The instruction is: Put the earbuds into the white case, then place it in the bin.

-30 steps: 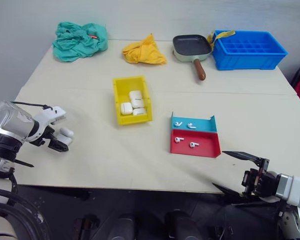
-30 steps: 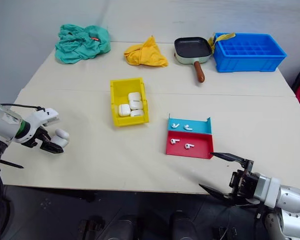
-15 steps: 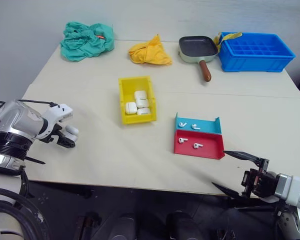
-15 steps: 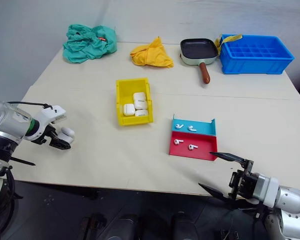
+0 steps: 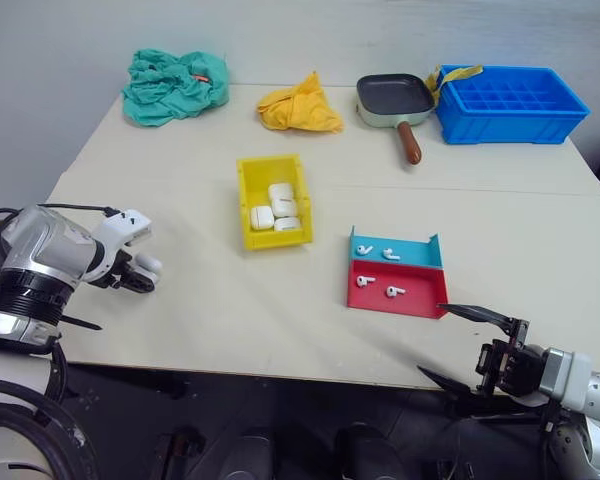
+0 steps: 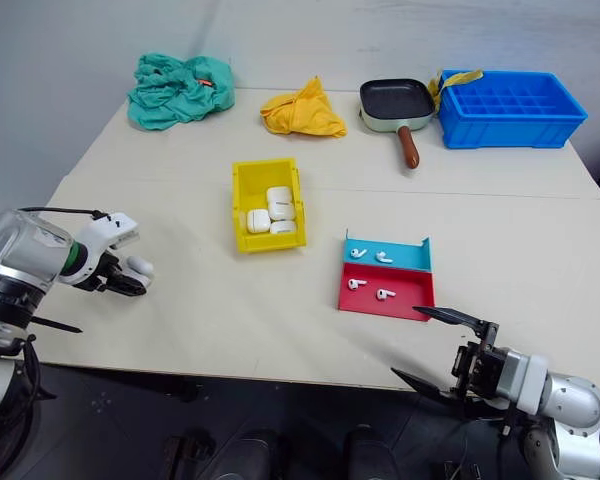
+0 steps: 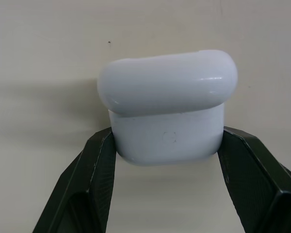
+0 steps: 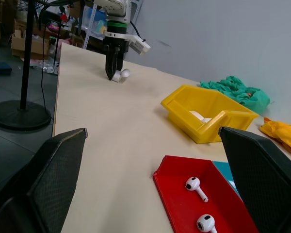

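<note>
Two black fingers of the left gripper (image 7: 167, 145) are clamped on the lower body of the white case (image 7: 167, 104), at the table's (image 5: 230, 320) near left edge; whether its base rests on the surface is hard to judge. It looks light, rigid and slick, so the flat sides below the lid seam seem the safest hold. Glossy, rounded, lid clear of the fingers. The right gripper (image 5: 470, 345) hangs spread apart and empty off the near right edge. Earbuds (image 5: 373, 287) lie in the red tray (image 5: 420, 300) and teal tray (image 5: 420, 250); the yellow bin (image 5: 245, 195) sits mid-table.
</note>
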Robot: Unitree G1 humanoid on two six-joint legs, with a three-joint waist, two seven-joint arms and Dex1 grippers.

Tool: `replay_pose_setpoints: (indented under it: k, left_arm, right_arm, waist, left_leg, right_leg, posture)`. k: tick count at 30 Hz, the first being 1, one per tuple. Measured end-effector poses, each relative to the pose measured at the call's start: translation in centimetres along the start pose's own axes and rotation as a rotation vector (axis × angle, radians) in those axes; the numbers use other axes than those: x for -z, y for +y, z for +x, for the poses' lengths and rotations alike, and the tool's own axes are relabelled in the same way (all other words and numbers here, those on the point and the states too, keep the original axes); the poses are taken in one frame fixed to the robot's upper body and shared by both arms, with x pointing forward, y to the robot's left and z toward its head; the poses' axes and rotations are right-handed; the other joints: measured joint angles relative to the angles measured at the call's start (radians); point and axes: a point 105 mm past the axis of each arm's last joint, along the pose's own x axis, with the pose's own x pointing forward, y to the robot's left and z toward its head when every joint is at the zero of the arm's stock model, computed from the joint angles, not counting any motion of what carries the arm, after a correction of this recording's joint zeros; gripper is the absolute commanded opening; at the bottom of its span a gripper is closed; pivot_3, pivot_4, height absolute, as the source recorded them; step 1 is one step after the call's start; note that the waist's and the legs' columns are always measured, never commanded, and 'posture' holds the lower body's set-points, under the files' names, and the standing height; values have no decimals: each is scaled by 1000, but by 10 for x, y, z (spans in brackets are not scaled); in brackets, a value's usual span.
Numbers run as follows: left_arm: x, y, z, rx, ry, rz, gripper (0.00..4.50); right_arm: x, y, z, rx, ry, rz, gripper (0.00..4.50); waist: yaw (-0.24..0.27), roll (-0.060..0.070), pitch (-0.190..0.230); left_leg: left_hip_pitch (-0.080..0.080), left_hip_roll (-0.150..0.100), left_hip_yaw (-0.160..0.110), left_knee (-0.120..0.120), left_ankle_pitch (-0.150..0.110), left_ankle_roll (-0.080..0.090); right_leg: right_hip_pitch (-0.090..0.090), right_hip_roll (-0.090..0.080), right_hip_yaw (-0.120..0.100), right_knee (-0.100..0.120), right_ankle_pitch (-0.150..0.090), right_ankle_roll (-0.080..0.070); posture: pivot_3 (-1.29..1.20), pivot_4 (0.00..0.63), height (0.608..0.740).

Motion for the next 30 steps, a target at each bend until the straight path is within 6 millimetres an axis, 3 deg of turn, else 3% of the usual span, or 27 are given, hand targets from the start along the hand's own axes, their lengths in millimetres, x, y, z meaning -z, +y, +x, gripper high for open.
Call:
replay_pose_setpoints:
  k: [6,9,12,15,18,24,27,30]
  left_arm:
    - [6,1,-2,10,-58,3,2741]
    - [-1,-9,-4,117,-262,29,2741]
    - [-19,-44,-18,312,-599,221,2741]
    - [-35,-85,-47,445,-1000,361,2741]
    - [-48,-126,-61,513,-1212,384,2741]
    - [-70,-205,-71,721,-1494,336,2741]
    - [-70,-225,-75,781,-1557,396,2741]
    - [-72,-226,-71,780,-1603,414,2741]
  right_arm:
    - [-1,2,0,3,3,6,4500]
    - [5,8,-8,6,47,48,4500]
    - [8,10,-24,30,136,103,4500]
    - [8,11,-65,115,327,190,4500]
    - [1,9,-105,188,525,235,4500]
    - [-4,9,-160,351,798,278,4500]
    - [-1,11,-167,387,842,323,4500]
    - [-2,-4,-147,419,831,339,4500]
  waist:
    - [-4,0,0]
    - [0,-2,1]
    - [0,-5,3]
    - [5,-5,3]
    - [3,-6,3]
    - [-6,-8,4]
    - [-18,-6,3]
    - [-27,0,0]
  left_leg:
    - [0,0,0,-1,0,0]
    - [-2,0,-1,0,0,0]
    - [-4,0,-1,1,-1,1]
    - [-7,0,-2,2,-3,2]
    - [-7,0,-2,1,-3,3]
    - [3,3,1,-2,-3,2]
    - [3,5,2,-3,-2,1]
    - [3,6,3,-2,-2,0]
  right_leg:
    - [-1,0,0,0,0,0]
    - [-2,0,0,-1,0,0]
    - [-2,-1,-1,-5,0,0]
    - [-1,-2,-3,-7,0,0]
    - [3,0,-2,-15,2,3]
    - [15,3,0,-25,2,4]
    - [15,6,1,-26,2,4]
    - [15,7,2,-26,2,4]
  posture:
    - [0,150,740]
    - [0,150,740]
    - [0,150,740]
    - [0,150,740]
    - [0,150,740]
    - [0,150,740]
    - [0,150,740]
    - [0,150,740]
